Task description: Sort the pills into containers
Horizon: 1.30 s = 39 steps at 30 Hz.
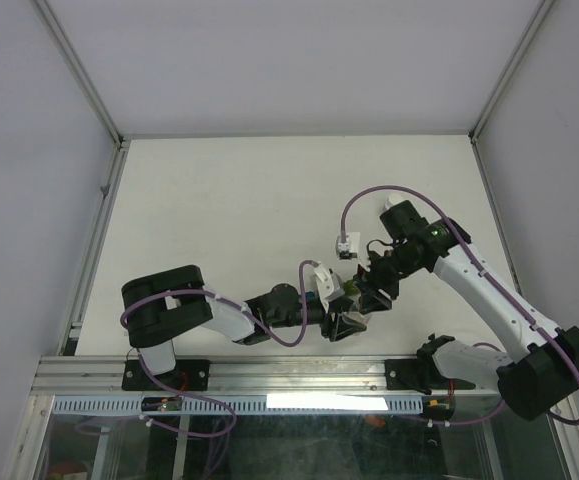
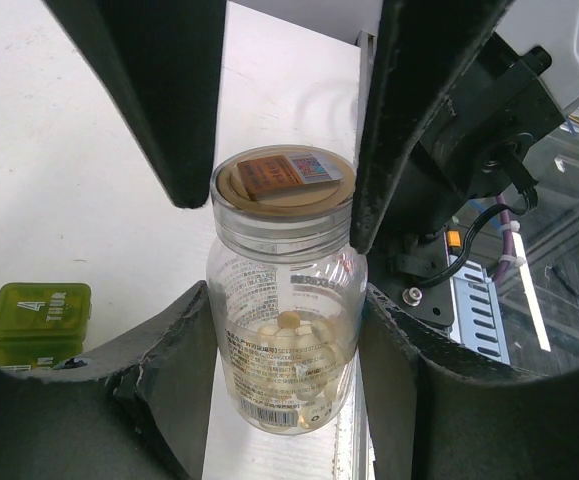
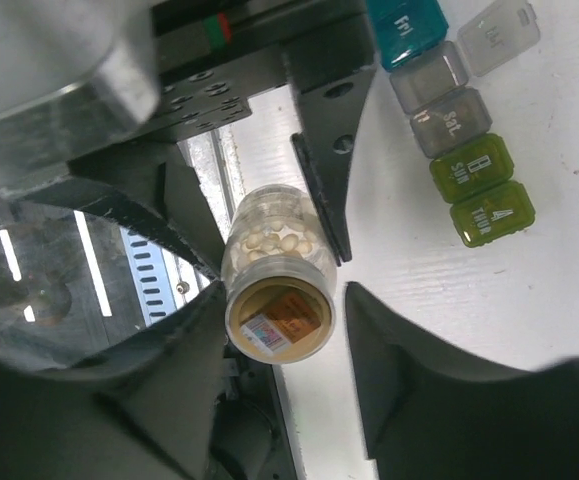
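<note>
One clear bottle (image 2: pixel 284 380) is seen in the left wrist view, clamped at its body by the left gripper (image 2: pixel 287 345), lid (image 2: pixel 281 180) toward 12 o'clock. A heap of off-white pills (image 3: pixel 274 238) is shown inside, too many to be counted.

From the right wrist the same bottle is met end-on, lid toward 6 o'clock. The lid is straddled by the half-open right gripper (image 3: pixel 287 300), and a sliver of surface (image 3: pixel 529 330) is glimpsed beside one finger. Whether the lid is actually pinched cannot be told.

Only this view gives the containers (image 3: pixel 464 150) properly. One strip is laid flat on the surface at 1 to 2 o'clock, well apart from the bottle, its long axis running from 11 to 5 o'clock. Five compartments are counted: one teal, two grey, two olive-green, the "THUR" one at the 5 o'clock end. One clear flap (image 3: pixel 499 35) is seen swung open beside the upper grey one.

In the left wrist view just two green compartments are caught, at 8 o'clock.

From above, both arms are seen meeting toward 5 o'clock of the surface, with the bottle itself hidden
</note>
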Available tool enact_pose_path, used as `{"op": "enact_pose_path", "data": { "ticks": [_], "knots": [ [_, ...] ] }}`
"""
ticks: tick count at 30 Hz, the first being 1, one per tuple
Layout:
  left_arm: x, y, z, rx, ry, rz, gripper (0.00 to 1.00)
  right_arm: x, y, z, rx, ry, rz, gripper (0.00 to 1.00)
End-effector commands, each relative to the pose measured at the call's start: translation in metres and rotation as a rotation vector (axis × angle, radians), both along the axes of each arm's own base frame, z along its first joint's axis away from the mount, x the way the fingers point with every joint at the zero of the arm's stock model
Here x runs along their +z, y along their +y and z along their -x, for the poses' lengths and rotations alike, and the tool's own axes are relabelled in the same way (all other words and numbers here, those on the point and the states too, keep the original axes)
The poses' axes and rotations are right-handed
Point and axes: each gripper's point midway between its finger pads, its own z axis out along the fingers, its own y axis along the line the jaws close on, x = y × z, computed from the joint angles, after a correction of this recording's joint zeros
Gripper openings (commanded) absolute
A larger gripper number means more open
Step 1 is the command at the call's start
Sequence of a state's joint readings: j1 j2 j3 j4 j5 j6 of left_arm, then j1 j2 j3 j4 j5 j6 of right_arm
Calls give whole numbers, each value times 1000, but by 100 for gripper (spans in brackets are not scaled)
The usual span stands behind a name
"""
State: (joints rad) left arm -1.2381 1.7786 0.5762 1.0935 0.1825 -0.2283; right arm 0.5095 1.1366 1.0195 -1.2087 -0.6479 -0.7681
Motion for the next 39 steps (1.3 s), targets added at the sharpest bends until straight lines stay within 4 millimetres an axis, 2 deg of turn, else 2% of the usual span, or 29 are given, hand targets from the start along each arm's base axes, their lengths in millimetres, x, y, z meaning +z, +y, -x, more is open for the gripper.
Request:
{"op": "enact_pose_path", "data": {
  "ticks": [1,5,8,9,14,17,18,21,22,25,26,28,32,35,39],
  "knots": [
    [51,-7,0,5,-47,143,0,17,10,4,49,-1,-66,47],
    [50,-7,3,-13,-48,140,0,17,8,11,99,1,-73,16],
    [48,-8,13,-73,-56,132,0,22,5,17,199,-40,-94,3],
    [47,-8,17,-96,-60,129,0,24,4,19,248,-66,-107,0],
    [42,-8,30,-181,-80,109,0,33,-4,26,594,-319,-186,0],
    [44,-8,39,-238,-85,109,0,31,-6,22,770,-470,-202,0],
    [43,-9,41,-251,-85,105,0,31,-5,20,780,-490,-208,0],
    [40,-9,42,-257,-83,93,0,33,1,18,723,-479,-230,22],
    [39,-9,42,-255,-83,92,0,33,3,18,685,-463,-233,32],
    [37,-7,41,-246,-87,88,0,42,6,11,511,-433,-218,77],
    [36,-6,40,-240,-88,88,0,47,5,9,455,-428,-209,83],
    [38,-5,39,-232,-94,96,0,57,4,10,355,-402,-199,89],
    [41,-4,35,-201,-91,105,0,68,2,27,229,-244,-198,89],
    [44,-3,31,-177,-88,114,0,54,-2,29,129,-135,-137,91],
    [47,-4,28,-148,-81,126,0,34,-9,24,69,-88,-56,90]
  ]
}}
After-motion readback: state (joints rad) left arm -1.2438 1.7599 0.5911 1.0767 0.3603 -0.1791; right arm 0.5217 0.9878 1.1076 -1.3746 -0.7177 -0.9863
